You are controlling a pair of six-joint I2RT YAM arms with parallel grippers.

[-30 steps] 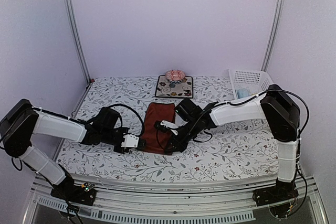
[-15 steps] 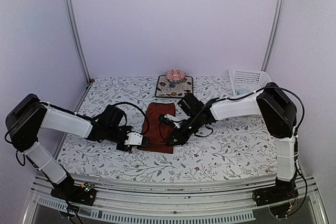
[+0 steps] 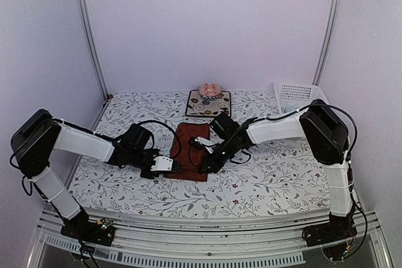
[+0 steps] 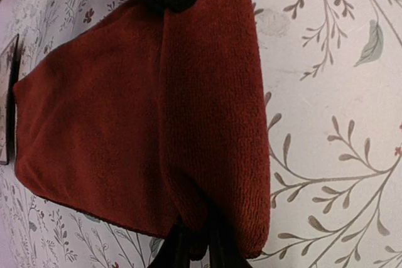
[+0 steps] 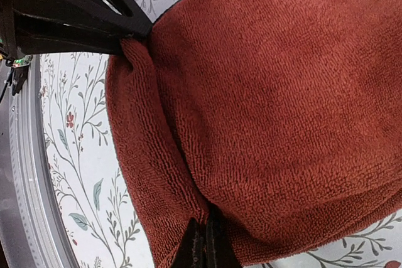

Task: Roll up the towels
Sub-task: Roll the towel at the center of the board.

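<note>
Top external: right pincer (image 3: pixel 202 168) clenches the dark red towel's (image 3: pixel 189 144) rolled edge, left pincer is opening around it. Rolling is under way. Next, probably, turn the roll away from both pincers, evenly.

A towel (image 3: pixel 190 149) is lying mid-table on the table covering (image 3: pixel 270 174) before you, its near edge folded over. Your left gripper (image 3: pixel 173 167) is sitting at that fold's left end, your right gripper (image 3: pixel 203 168) at its right. Behind the towel a mat (image 3: pixel 220 106) is lying, carrying a small round object (image 3: pixel 209 90). A basket (image 3: pixel 295 94) is standing far right.
</note>
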